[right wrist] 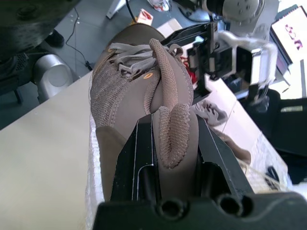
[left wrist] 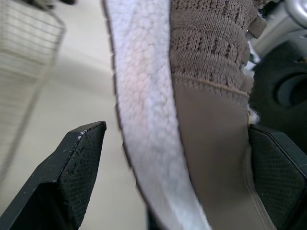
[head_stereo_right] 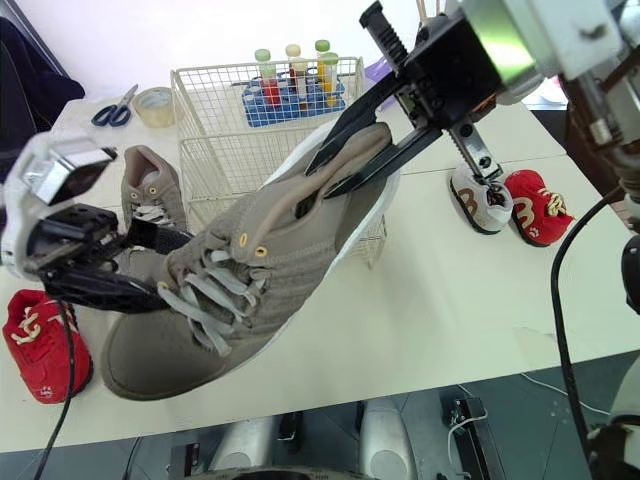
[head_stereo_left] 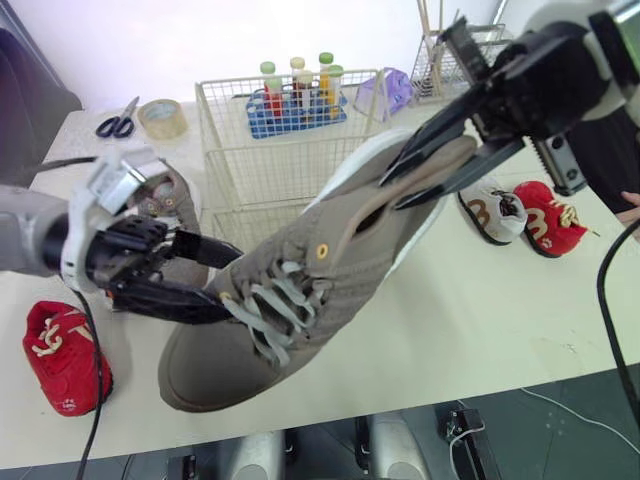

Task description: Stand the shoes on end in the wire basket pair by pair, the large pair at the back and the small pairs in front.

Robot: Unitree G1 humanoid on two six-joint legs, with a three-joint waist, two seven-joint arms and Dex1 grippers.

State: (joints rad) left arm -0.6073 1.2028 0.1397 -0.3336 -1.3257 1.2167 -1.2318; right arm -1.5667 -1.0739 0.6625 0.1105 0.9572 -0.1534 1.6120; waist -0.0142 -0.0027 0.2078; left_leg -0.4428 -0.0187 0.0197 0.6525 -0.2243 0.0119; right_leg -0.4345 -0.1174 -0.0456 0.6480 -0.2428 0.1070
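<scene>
We see the large taupe knit sneaker with a white sole (head_stereo_left: 335, 262) held tilted, toe lowest, over the beige table (head_stereo_left: 480, 310) before the white wire basket (head_stereo_left: 262, 160). The right gripper (head_stereo_left: 393, 192), arm reaching in from above, clamps its heel collar. The left gripper (head_stereo_left: 228, 288) straddles the forefoot, fingers apart.

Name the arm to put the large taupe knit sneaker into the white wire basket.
Left. The right gripper clamps the taupe sneaker at its heel, beside the wire basket; the left gripper straddles the forefoot, ready to take it.
</scene>
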